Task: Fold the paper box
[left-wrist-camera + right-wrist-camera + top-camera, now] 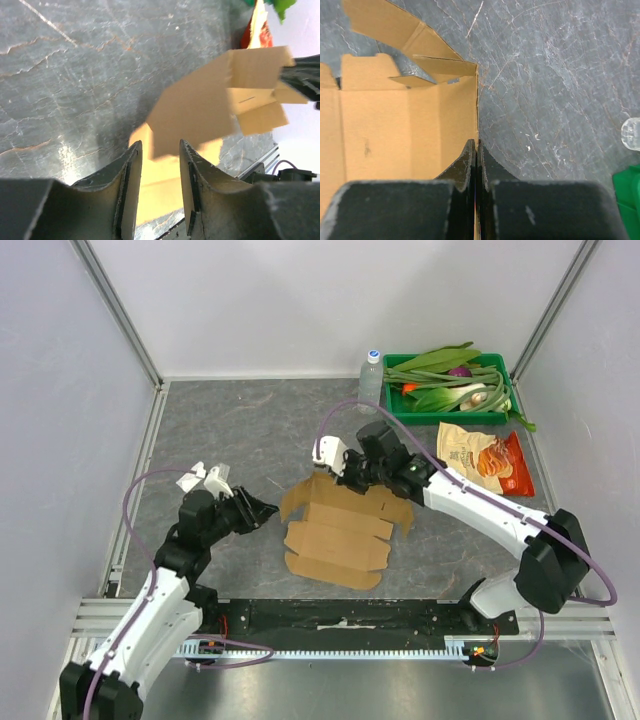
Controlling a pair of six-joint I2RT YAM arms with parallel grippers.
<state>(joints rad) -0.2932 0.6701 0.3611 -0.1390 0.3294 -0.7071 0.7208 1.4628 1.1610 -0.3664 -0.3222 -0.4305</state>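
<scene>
Paper box (335, 540) plain brown; table (240, 430) grey (cracked-stone veining); tray (430, 416) green.

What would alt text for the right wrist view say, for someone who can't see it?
Black jaws, shut, pinch the raised edge of an open brown box, its inside and loose flaps spreading to the left. Grey marbled table fills the right, with a clear bottle and a green tray just showing at the edge.
</scene>
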